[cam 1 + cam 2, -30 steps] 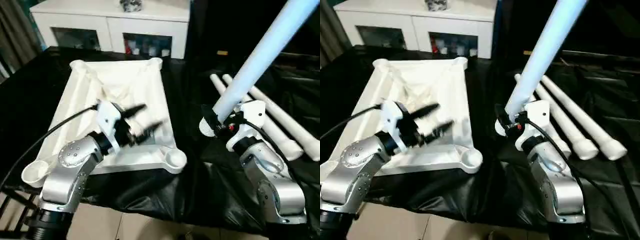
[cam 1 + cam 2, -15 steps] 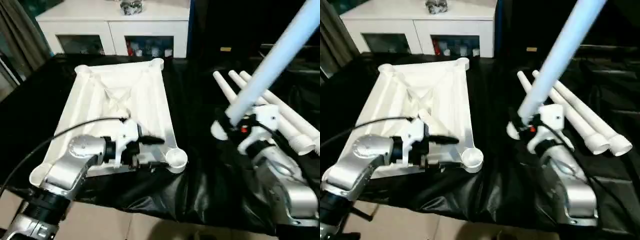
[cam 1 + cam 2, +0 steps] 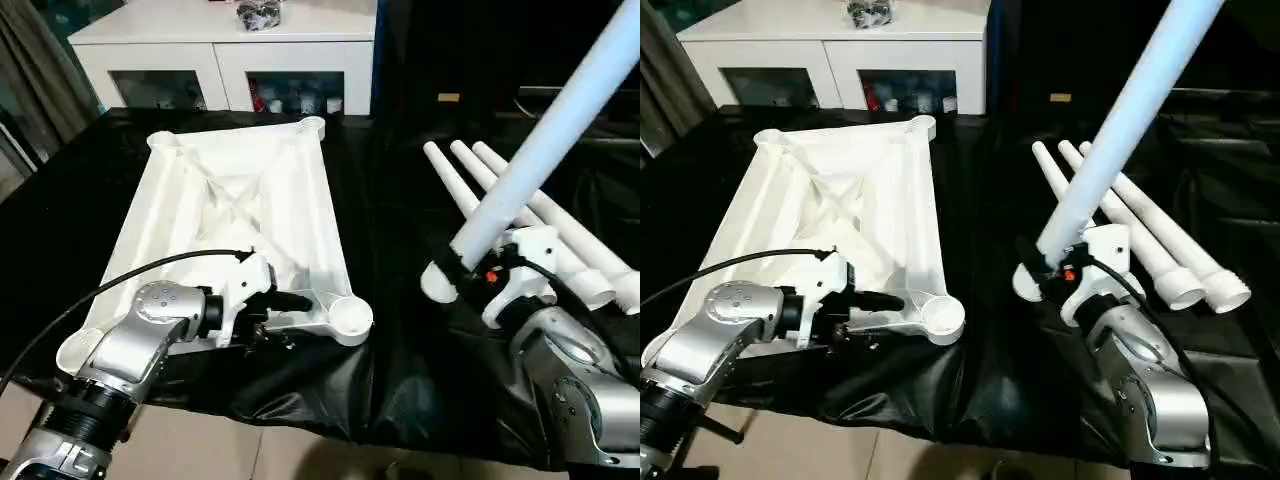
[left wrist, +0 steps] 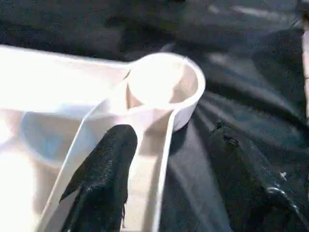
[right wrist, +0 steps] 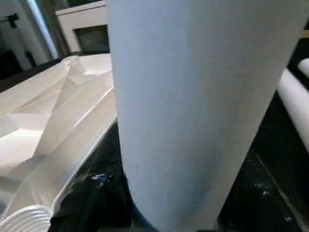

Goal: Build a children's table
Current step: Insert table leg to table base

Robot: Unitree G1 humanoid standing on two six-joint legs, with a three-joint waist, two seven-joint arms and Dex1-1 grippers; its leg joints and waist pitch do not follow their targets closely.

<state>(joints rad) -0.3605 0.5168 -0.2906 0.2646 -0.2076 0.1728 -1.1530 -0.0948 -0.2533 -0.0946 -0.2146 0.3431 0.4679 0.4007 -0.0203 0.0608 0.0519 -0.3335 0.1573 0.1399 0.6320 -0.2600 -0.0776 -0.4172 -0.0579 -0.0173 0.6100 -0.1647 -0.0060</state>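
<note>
The white tabletop (image 3: 240, 190) lies ribbed side up on black cloth, a round socket (image 3: 350, 318) at its near right corner. My left gripper (image 3: 290, 312) sits low beside that socket (image 4: 161, 89), open and straddling the near rim. One finger (image 4: 104, 179) is over the inside, the other (image 4: 246, 183) over the cloth. My right gripper (image 3: 462, 272) is shut on a long white leg (image 3: 540, 150). The leg slants up to the right, its lower end (image 3: 437, 284) just above the cloth. In the right wrist view the leg (image 5: 193, 111) hides the fingers.
Three more white legs (image 3: 560, 235) lie side by side on the cloth at the right. A white glass-door cabinet (image 3: 230, 40) stands behind the work surface. Black cloth (image 3: 390, 200) covers the gap between tabletop and legs. The near edge drops to a tiled floor (image 3: 260, 450).
My left gripper has come down and forward from above the tabletop to its near right corner. The right gripper still holds the leg, a little lower. The camera shifted too.
</note>
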